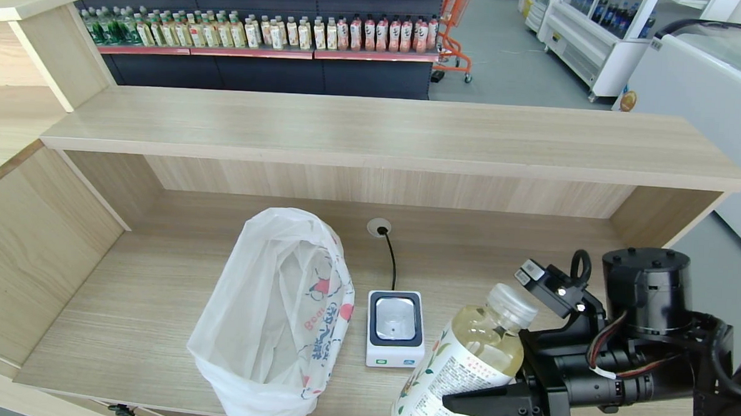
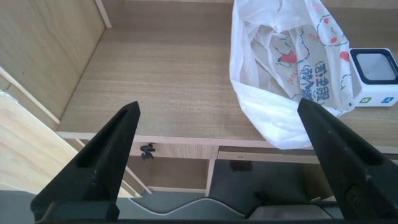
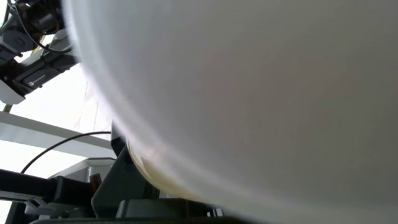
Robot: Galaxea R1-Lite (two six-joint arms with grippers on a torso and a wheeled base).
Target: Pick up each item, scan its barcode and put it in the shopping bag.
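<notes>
The right gripper [image 1: 501,389] is closed on the bottle [image 1: 464,356], holding it by the side of its body, down where the label is. The bottle is up in the air and leaning, with its clear cap pointing up and toward the back. It hangs near the front of the counter [image 1: 154,298], just to the right of the scanner [image 1: 395,326] and not over its glass. It looks nearly full of pale yellow drink, so I think it is a bit heavy for its size. It is plastic, so it should not break, but a hard squeeze could bend it a little. It is round and smooth, and the label looks shiny, so it might turn or slip in the grip. The middle of the body seems the best place to hold it, not the thin neck or the cap. I cannot tell where the barcode is, and it must not end up under a finger. The bag [image 1: 271,329] stands open to the left of the scanner, close beside it. It is thin and floppy, so a bump on its rim could fold it shut. The left gripper [image 2: 217,149] is wide open with nothing in it, off to the left of the bag.
</notes>
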